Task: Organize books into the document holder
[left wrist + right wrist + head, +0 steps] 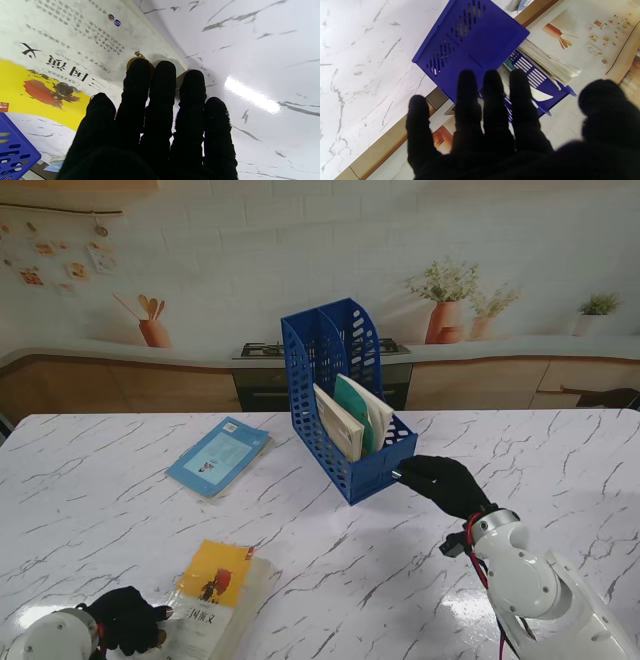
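On table, mid: blue document holder, angled, 2 compartments, tall slotted back farther from me, low front lip nearer.
Inside holder: 2 books leaning back, a cream one on left, a teal one just beside it on right. Can't tell which compartment each sits in.
Holder in right wrist view: blue side wall w/ slots, page edges poking out past it.
Right hand: black glove, at holder's near right corner, fingertips at front lip. Fingers straight & spread in wrist view, thumb off to the side, not wrapped round anything. Touching or just short of the plastic, can't tell.
Left of holder: light blue book, flat on table, well apart from both hands.
Near edge, left: yellow-and-white book, flat, cover up, red figure + Chinese title on it.
Left hand: black glove, beside that book's near left corner. Wrist view shows fingers held together & extended, tips lying on the book's white corner, pinky side over bare marble. No grasp, just flat on top.
Table: white marble w/ grey veins.
Background: kitchen-print backdrop, stove behind holder, orange pots w/ plants on right.
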### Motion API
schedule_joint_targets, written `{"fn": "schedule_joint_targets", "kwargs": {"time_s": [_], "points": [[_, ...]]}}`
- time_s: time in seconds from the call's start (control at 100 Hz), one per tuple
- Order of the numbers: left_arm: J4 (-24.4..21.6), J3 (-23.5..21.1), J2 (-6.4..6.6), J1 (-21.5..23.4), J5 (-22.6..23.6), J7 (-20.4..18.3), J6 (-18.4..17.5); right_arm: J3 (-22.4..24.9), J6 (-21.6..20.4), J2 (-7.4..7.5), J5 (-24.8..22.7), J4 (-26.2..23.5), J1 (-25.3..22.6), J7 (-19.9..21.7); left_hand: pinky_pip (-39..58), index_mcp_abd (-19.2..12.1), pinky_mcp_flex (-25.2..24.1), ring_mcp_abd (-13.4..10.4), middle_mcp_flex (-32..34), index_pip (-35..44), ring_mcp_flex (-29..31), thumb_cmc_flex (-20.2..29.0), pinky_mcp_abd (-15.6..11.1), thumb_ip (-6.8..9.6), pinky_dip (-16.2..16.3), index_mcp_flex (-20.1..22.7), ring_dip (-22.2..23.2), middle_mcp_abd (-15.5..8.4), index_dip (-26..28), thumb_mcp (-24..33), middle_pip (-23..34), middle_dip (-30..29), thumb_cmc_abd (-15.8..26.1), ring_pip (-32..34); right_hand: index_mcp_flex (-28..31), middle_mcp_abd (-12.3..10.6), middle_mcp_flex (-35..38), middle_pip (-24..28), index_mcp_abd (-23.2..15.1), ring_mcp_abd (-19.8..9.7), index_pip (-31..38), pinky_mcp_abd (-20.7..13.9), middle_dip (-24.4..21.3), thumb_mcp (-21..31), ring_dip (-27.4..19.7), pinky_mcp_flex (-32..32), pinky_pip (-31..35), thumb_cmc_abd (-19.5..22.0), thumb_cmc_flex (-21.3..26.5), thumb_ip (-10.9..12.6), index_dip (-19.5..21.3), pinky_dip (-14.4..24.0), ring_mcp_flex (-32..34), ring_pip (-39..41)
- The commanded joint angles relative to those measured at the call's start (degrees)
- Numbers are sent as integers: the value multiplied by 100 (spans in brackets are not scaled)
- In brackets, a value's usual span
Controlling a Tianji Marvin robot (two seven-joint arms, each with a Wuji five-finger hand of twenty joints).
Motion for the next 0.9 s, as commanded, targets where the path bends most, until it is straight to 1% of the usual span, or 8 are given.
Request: {"fn": "schedule_joint_targets", "kwargs": {"time_s": [0.0, 0.11, 0.41, 0.53, 0.58, 0.72, 0.81, 0.89], "points": [[54, 62, 16, 88, -45, 124, -24, -31, -13, -18, 41, 5, -4, 25, -59, 64, 99, 297, -166, -93, -57, 209, 345, 14, -42, 238, -99, 69, -121, -122, -292, -217, 348, -199, 30, -82, 9, -85, -60, -21, 29, -362, -12, -118, 90, -130, -65, 154, 71, 75, -60, -96, 54, 41], [131, 120, 20, 24, -344, 148, -22, -42, -30, -19, 52, 23, 22, 30, 81, 167, 499, 451, -171, -164, 209, 201, 737, 26, 8, 208, -68, 192, -135, -114, -320, -222, 369, -74, 26, -87, 16, -95, -84, -22, 29, -360, -21, -134, 82, -143, -86, 142, 75, 78, -61, -107, 51, 29], [645, 503, 21, -606, -1234, 190, -550, -49, -62, -17, 70, 54, 53, 43, 63, 329, 863, 594, -272, -316, 266, 192, 995, 63, -56, 128, -101, 364, -164, -81, -378, -230, 348, -69, 59, -96, 61, -125, -109, -1, 46, -343, -33, -132, 74, -150, -107, 105, 67, 85, -58, -117, 82, 11], [807, 684, 26, -856, -1300, 200, -781, -76, -96, -3, 108, 83, 63, 115, 15, 400, 761, 561, -251, -325, 259, 198, 961, 71, -87, 170, -118, 539, -159, -74, -403, -241, 319, -94, 76, -90, 82, -130, -118, 0, 53, -336, -32, -122, 75, -129, -90, 95, 66, 86, -58, -108, 98, 13], [820, 714, 46, -893, -1103, 142, -927, -87, -115, 11, 130, 94, 72, 184, 57, 280, 765, 420, -222, -278, 302, 134, 755, 67, -86, 165, -123, 395, -129, -88, -360, -222, 348, -84, 71, -89, 76, -137, -108, -1, 50, -331, -33, -117, 75, -124, -83, 107, 65, 86, -60, -104, 98, 11], [772, 829, 8, -903, -807, 367, -913, -138, -143, 21, 186, 152, 115, 255, 267, 168, 461, 421, -376, -196, 133, 70, 484, 109, 56, 90, 141, 240, -60, -47, -78, -10, 295, 142, 73, -83, 76, -137, -103, -8, 53, -342, -29, -112, 78, -111, -60, 122, 80, 87, -62, -95, 101, 16], [779, 883, -40, -942, -841, 598, -976, -154, -152, 31, 206, 165, 124, 304, 220, 113, 335, 362, -468, -190, 30, 114, 300, 121, 43, 40, 183, 165, -46, -24, -103, 18, 263, 73, 73, -84, 68, -134, -102, -18, 53, -343, -27, -113, 81, -109, -51, 143, 92, 88, -63, -92, 96, 18], [850, 939, -29, -1063, -920, 547, -1102, -150, -155, 37, 216, 159, 119, 336, 159, 78, 172, 233, -456, -202, -67, 125, 143, 121, 28, 74, 182, 118, -52, -20, -129, -1, 272, -13, 57, -76, 53, -130, -76, -15, 46, -349, -25, -122, 83, -103, -42, 155, 108, 88, -67, -91, 89, 23]]}}
